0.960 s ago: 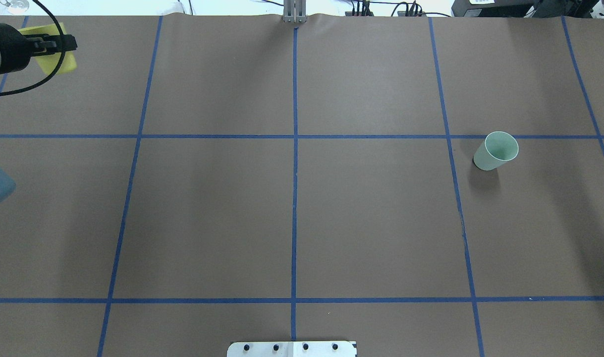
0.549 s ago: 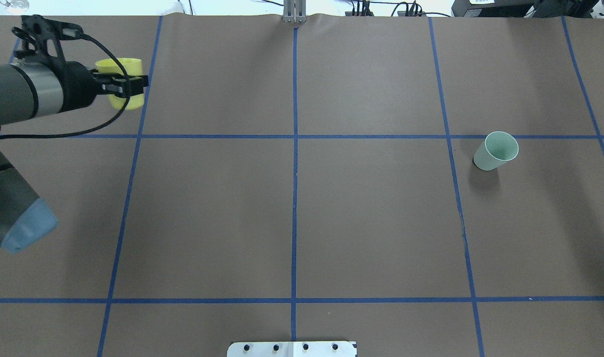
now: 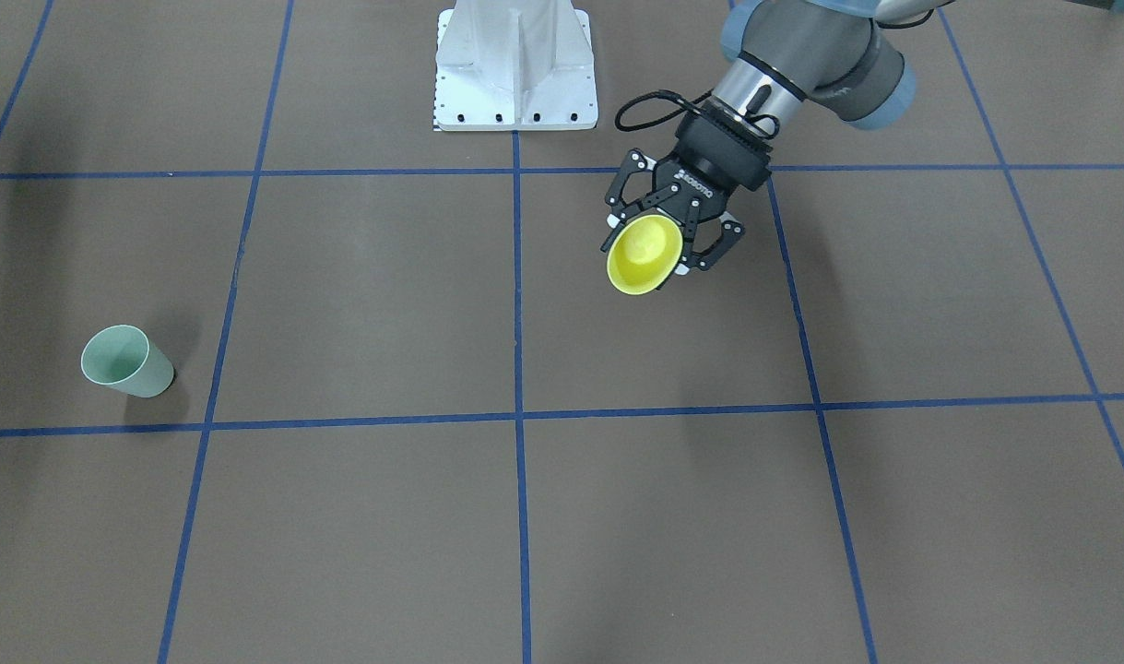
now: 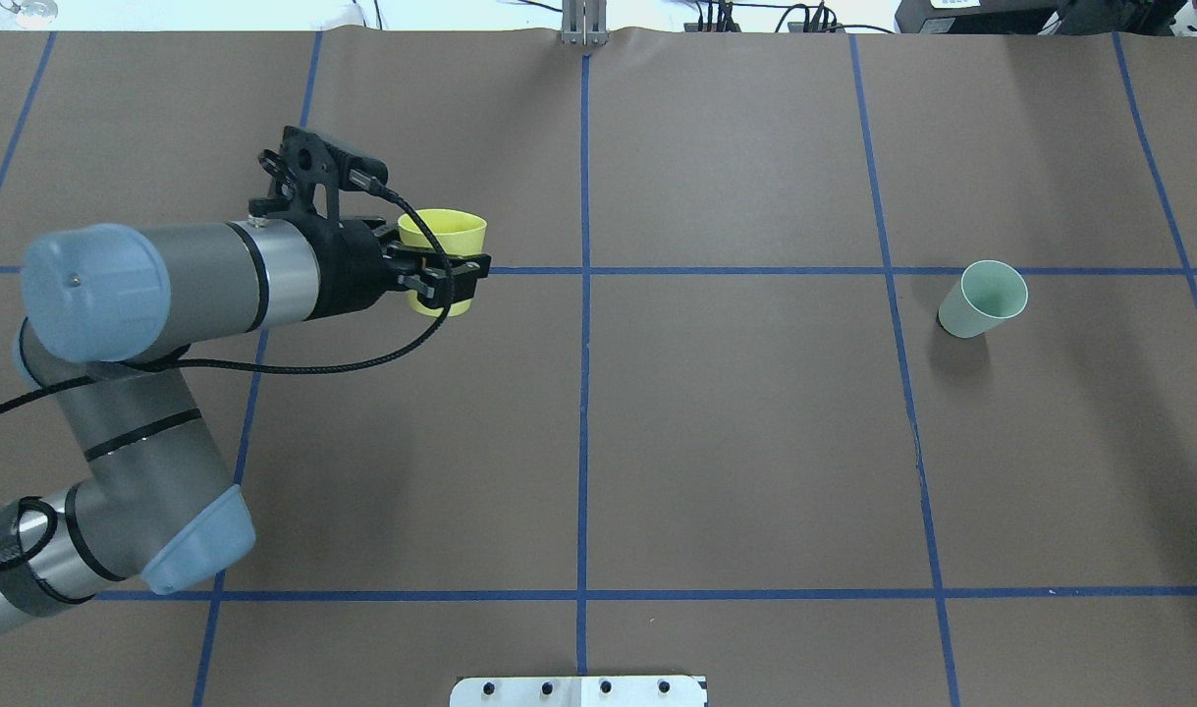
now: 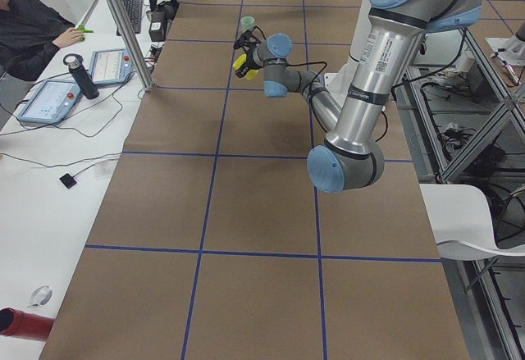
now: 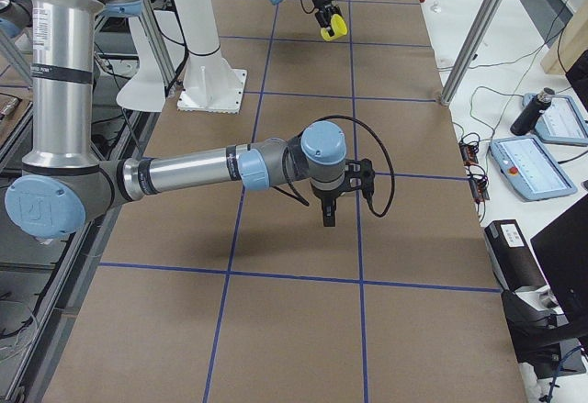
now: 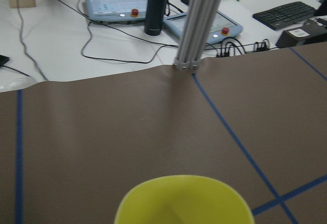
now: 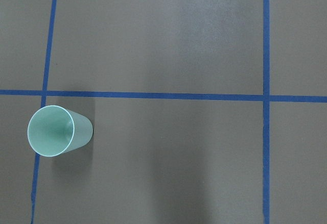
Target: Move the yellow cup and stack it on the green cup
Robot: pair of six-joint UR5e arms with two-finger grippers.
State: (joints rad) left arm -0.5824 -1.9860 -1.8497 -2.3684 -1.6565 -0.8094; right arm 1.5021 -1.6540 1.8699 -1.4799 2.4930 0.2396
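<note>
Now the yellow cup [image 4: 445, 234] hangs above the surface [image 4: 735, 442], clamped at its wall by the left gripper [image 4: 453, 280], well apart from the green cup [image 4: 981, 299].
Both are smooth, tapered plastic tumblers, probably light, thin and a little slippery; a hold across the wall under the rim suits them. The green one stands upright. Whether the right gripper [image 6: 328, 206] is open, I cannot tell.

To me the yellow cup [image 4: 451, 236] reads as smooth plastic with a slight sheen, and the green cup [image 4: 981, 302] as the same plastic, duller. The surface [image 4: 755, 442] looks like matt brown paper, lined with blue tape [image 4: 582, 432]. The left arm [image 4: 205, 275] has a brushed metal tube and smooth blue plastic caps [image 4: 92, 290].
</note>
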